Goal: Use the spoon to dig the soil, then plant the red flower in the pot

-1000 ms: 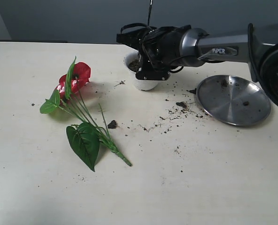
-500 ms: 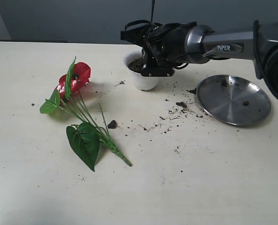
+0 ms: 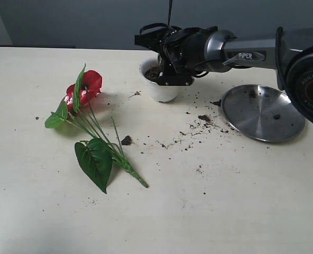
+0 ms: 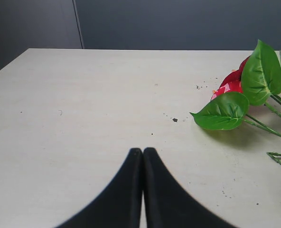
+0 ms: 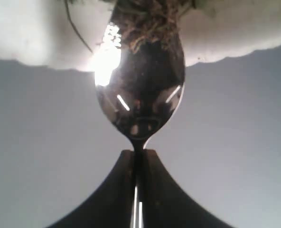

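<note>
The white pot [image 3: 157, 90] stands at the back of the table with dark soil [image 3: 153, 73] in it. My right gripper [image 3: 172, 71] hangs over its right rim, shut on the spoon [image 5: 139, 90]. The spoon's shiny bowl dips into the soil [image 5: 147, 19] just inside the scalloped rim of the pot [image 5: 36, 38]. The red flower [image 3: 85, 87] lies flat on the table to the left, stems pointing toward the front. My left gripper [image 4: 142, 151] is shut with nothing in it, low over bare table, with the red flower [image 4: 233, 83] off to one side.
A round steel plate [image 3: 263, 112] with a few crumbs lies to the right of the pot. Spilled soil [image 3: 203, 120] is scattered between pot and plate. A small clump [image 3: 126, 140] sits beside the flower's stems. The right arm [image 3: 251, 53] spans the back right.
The right gripper with the spoon has shifted a little over the pot, then held nearly still. The flower, the plate and the left gripper stay put.
</note>
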